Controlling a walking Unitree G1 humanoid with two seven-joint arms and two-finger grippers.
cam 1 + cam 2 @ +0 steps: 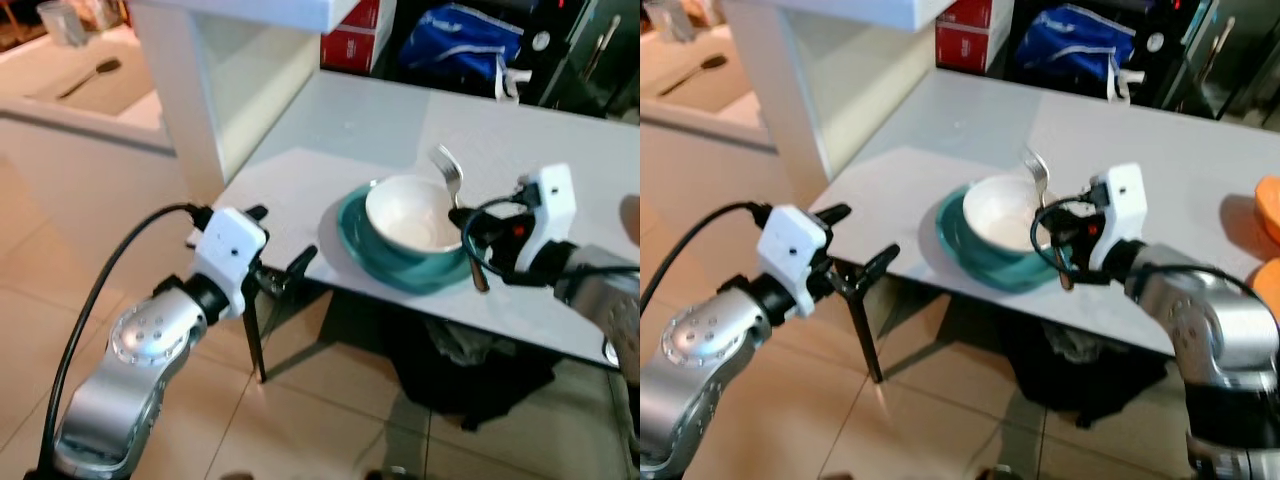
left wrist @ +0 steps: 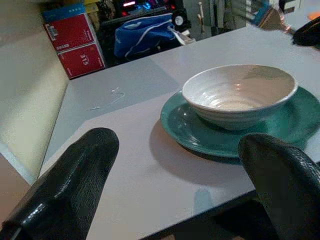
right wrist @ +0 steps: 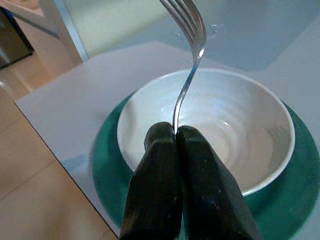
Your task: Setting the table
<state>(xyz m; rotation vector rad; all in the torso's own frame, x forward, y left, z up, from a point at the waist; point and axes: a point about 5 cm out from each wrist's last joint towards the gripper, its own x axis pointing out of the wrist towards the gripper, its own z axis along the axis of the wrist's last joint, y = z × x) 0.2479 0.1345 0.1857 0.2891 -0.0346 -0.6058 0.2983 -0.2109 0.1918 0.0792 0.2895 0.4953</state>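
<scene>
Right hand (image 3: 176, 131): fingers pinched on a fork (image 3: 191, 47), tines up, over the bowl's right rim
Left hand (image 1: 279, 250): fingers spread, at the tabletop's (image 1: 330, 130) near-left edge
White bowl (image 1: 412, 212): on teal plate (image 1: 368, 255), near edge

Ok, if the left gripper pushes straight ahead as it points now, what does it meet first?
Probably the teal plate under the white bowl, past a bare stretch of table; depth is unclear, so the left gripper might catch the table edge first.
</scene>
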